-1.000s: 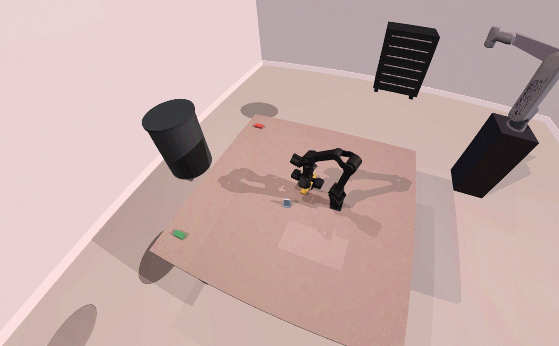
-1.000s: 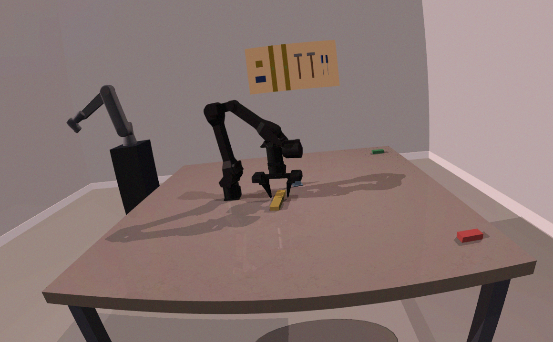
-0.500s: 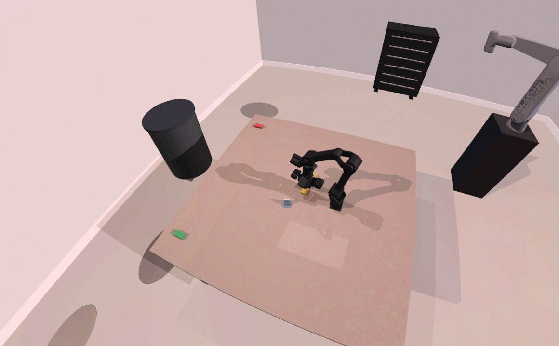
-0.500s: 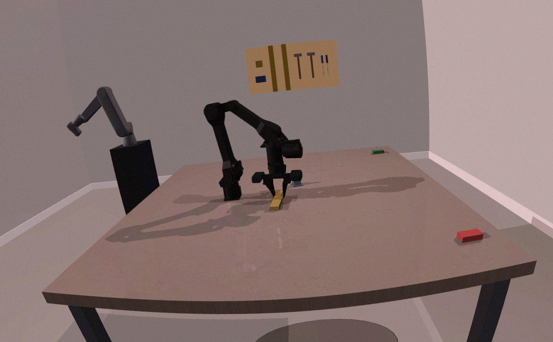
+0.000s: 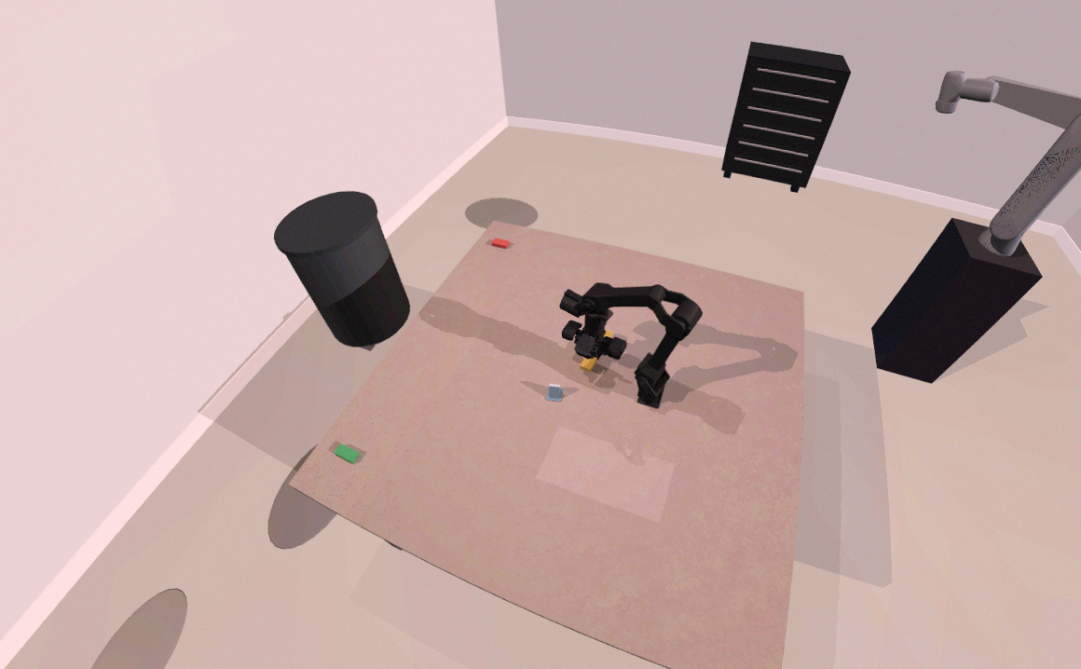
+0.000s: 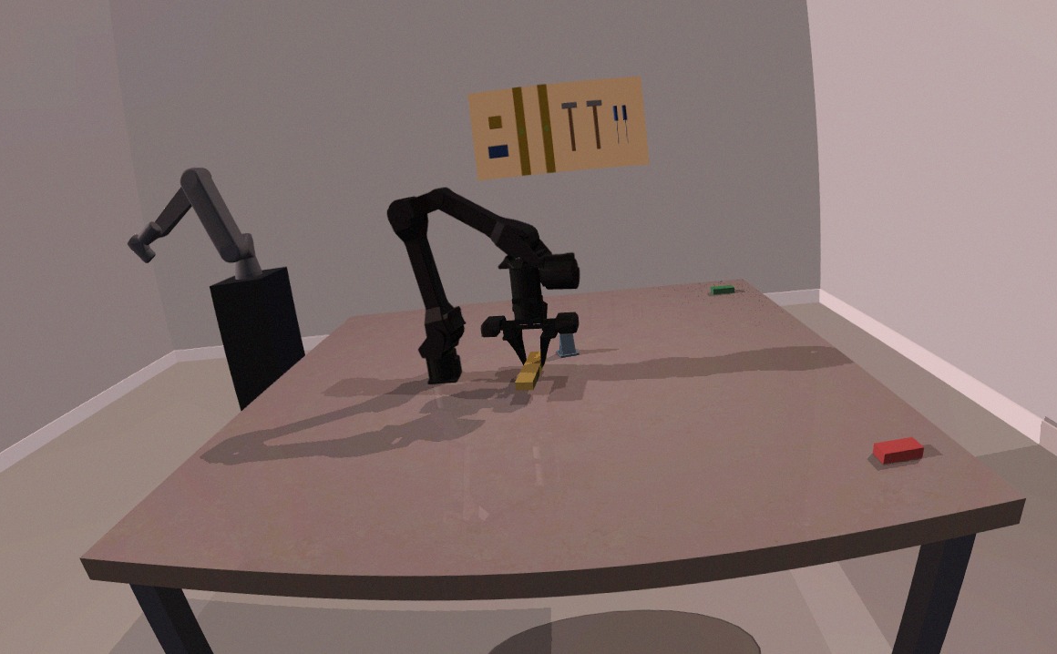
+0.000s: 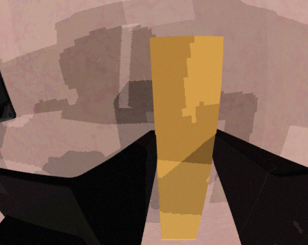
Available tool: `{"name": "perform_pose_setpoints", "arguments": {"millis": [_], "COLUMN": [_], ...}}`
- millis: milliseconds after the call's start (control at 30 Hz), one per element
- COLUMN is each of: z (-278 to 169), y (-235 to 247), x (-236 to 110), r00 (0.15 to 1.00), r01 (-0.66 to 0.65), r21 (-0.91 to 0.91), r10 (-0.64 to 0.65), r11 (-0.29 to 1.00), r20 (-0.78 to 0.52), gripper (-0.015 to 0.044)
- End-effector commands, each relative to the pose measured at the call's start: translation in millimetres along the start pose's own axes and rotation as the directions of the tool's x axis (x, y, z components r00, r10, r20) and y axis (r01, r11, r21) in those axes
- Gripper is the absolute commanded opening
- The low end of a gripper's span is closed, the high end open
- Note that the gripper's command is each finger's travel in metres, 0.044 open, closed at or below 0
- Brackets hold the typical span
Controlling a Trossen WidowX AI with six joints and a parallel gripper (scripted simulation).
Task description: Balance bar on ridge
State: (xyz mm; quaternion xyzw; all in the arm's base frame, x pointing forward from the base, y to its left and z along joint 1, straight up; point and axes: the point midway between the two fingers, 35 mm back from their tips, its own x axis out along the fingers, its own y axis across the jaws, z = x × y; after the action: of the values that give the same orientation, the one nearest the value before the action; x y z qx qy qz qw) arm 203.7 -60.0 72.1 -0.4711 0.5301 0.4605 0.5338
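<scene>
The yellow bar (image 5: 588,364) (image 6: 528,375) (image 7: 172,96) is between the fingers of my black gripper (image 6: 533,360) (image 7: 186,133), which is shut on it. In the wrist view the fingers touch both long sides of the bar, and much of it reaches out past the tips. The bar is slightly above the table (image 5: 461,399) (image 6: 638,487), with its shadow apart from it. The small blue-grey ridge (image 5: 554,386) (image 6: 567,344) stands on the table beside the gripper, with nothing on it. Its top is partly hidden in the exterior view. The ridge is not visible in the wrist view.
A red block (image 5: 500,243) (image 6: 898,450) and a green block (image 5: 347,453) (image 6: 723,289) lie near two corners of the table, far from the bar. My arm's base (image 5: 650,390) (image 6: 443,365) stands close to the gripper. A grey arm on a black pedestal stands off the table.
</scene>
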Motion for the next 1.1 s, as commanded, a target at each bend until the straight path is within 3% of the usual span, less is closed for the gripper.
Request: {"name": "perform_pose_setpoints", "arguments": {"millis": [0, 767, 1067], "z": [0, 1, 17], "y": [-2, 3, -9], "x": [-12, -70, -73], "r00": [1.000, 1.000, 1.000], "r01": [0.008, 0.008, 0.009], "r21": [-0.002, -0.005, -0.047], "r10": [-0.008, -0.008, -0.009], "r11": [1.000, 1.000, 0.999], "r20": [0.000, 0.002, 0.004], "gripper": [0.0000, 0.0000, 0.0000]}}
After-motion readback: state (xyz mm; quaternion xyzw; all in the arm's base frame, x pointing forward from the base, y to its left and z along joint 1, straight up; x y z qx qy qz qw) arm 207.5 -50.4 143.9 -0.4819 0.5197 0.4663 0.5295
